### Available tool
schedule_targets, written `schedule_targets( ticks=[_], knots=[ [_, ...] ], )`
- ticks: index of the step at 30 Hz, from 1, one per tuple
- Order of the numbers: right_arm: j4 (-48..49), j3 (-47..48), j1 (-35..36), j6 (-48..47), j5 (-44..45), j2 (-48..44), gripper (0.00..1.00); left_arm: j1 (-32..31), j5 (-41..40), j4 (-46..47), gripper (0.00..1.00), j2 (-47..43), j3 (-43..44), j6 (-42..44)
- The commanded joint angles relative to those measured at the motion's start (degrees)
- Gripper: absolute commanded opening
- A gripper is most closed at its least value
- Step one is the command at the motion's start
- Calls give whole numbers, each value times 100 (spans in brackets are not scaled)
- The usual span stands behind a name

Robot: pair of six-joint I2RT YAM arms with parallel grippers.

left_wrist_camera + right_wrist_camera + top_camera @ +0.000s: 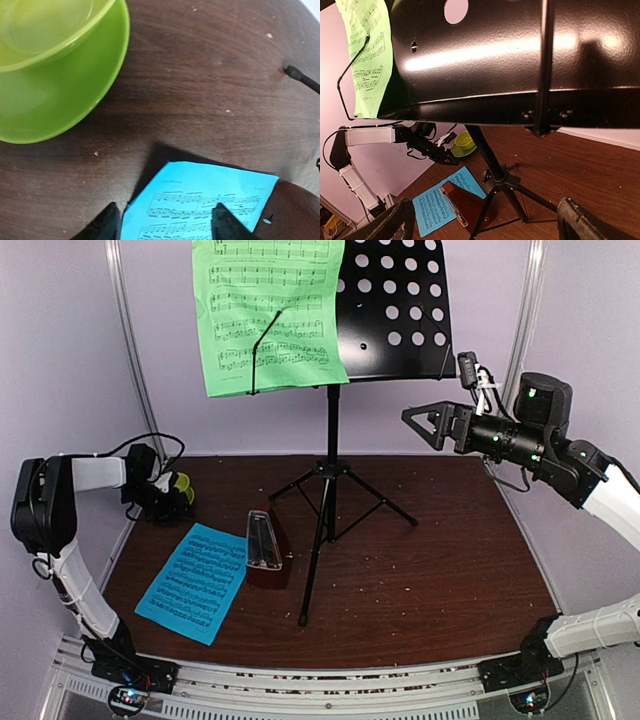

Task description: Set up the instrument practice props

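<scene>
The green sheet [265, 315] hangs on the music stand [330, 455], the blue sheet [195, 582] and metronome [266, 550] lie side by side on the table [450, 560], and both the left gripper [167, 227] by the bowl [60, 95] and the right gripper [415, 425] up high have fingers apart

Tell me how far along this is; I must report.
Done: music stand upright, green sheet held on its desk. In hand: nothing; left gripper open near the blue sheet, right gripper open beside the desk. Left: blue sheet lies on the table, metronome beside it; desk's right half bare.
</scene>
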Motion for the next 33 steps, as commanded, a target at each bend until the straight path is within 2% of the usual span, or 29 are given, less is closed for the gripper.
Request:
schedule_targets(
  ticks=[1, 13, 19, 26, 33],
  knots=[
    [124, -52, -42, 158, 20, -89, 100, -26, -300, -390, 66, 380, 437, 364],
    [150, 82, -40, 267, 80, 175, 100, -144, -33, -569, 67, 1016, 629, 726],
    [142, 214, -40, 260, 56, 348, 100, -201, 288, -778, 59, 1274, 964, 915],
    [107, 302, -40, 236, 52, 469, 100, -362, 421, -1010, 42, 1440, 1153, 1147],
    [47, 343, -35, 197, 56, 511, 100, -368, 476, -1014, 8, 1386, 1070, 1220]
  ],
)
